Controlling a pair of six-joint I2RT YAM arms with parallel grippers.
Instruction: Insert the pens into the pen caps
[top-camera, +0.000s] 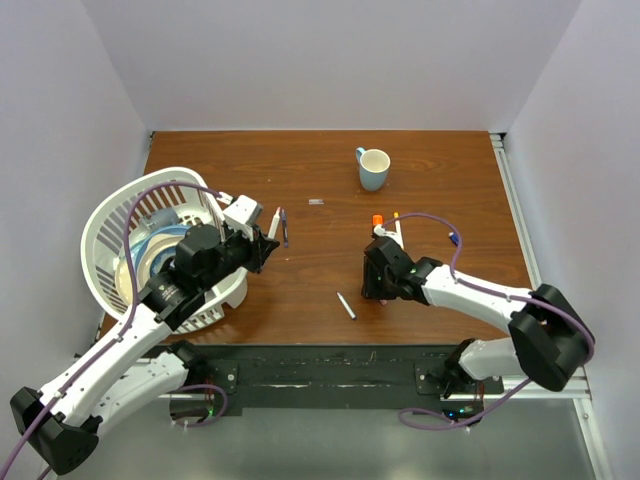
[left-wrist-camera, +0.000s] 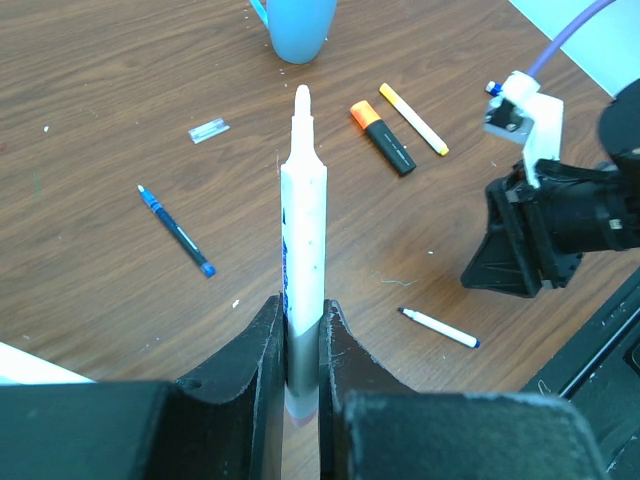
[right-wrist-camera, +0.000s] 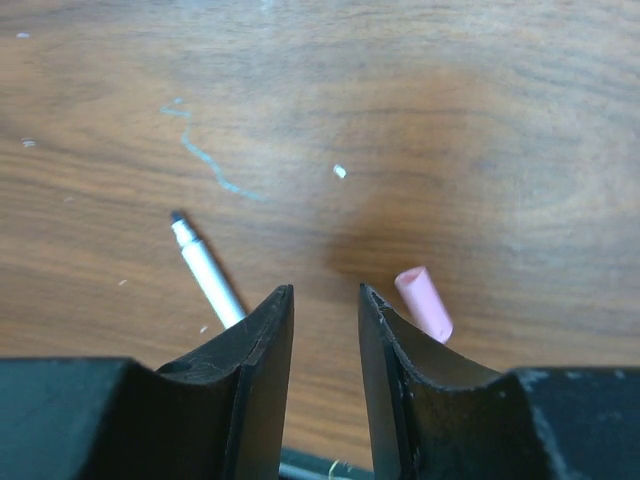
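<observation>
Pink cap (right-wrist-camera: 424, 303) is lying on the surface (right-wrist-camera: 450, 120) just outside the right hand (right-wrist-camera: 326, 300), whose jaws are standing apart around nothing. Closing here is risking a miss, or flicking the cap away. Left hand (left-wrist-camera: 301, 312) is gripping the white pen (left-wrist-camera: 303, 230)

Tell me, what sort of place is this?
Probably a robotics lab test cell: plain white walls box in a wooden table, two robot arms are bolted at its edge, and pens, a mug and a basket lie staged.
</observation>
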